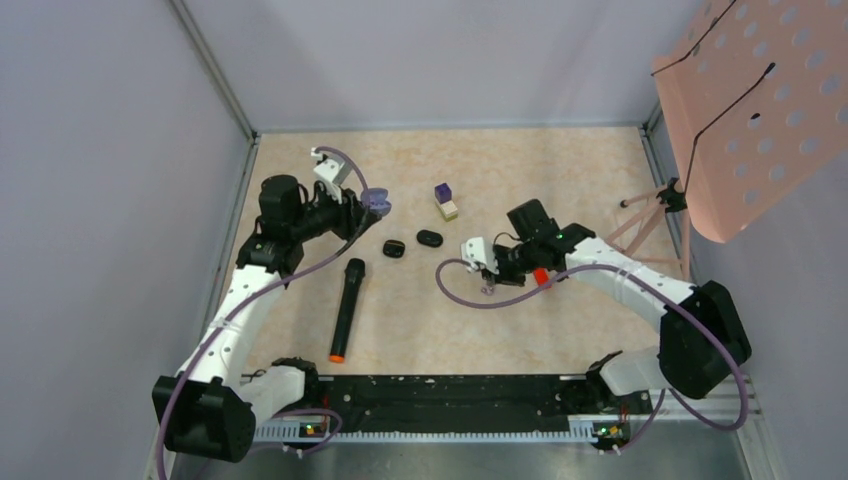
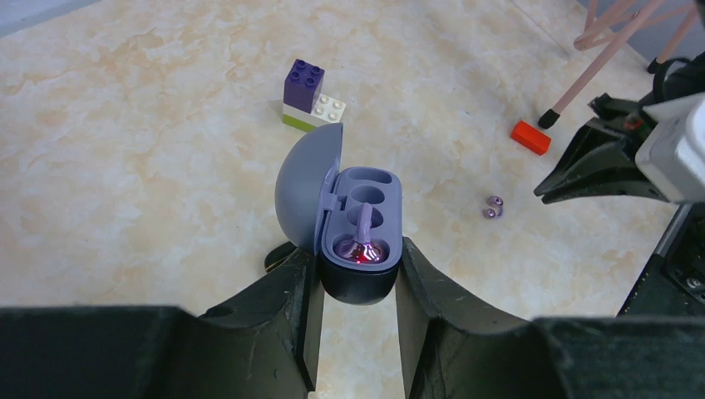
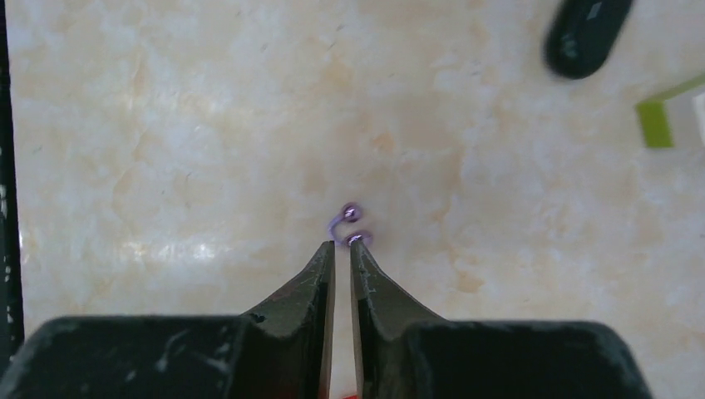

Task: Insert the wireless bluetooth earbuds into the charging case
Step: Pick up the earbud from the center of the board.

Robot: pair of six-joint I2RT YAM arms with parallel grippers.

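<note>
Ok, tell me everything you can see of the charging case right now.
The charging case is a small rounded pod: dark shell below, lavender insert with moulded wells. Its grey domed lid stands open, hinged along one side. A purple stemmed piece lies in the near well, glowing red. The left gripper pinches its base between both fingers.

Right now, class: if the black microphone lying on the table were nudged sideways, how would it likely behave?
The microphone lies on its side and looks round-bodied, so it would probably roll rather than slide. It appears straight and rigid, so likely no flexing. Lifted by its orange end, its long body might tip.
</note>
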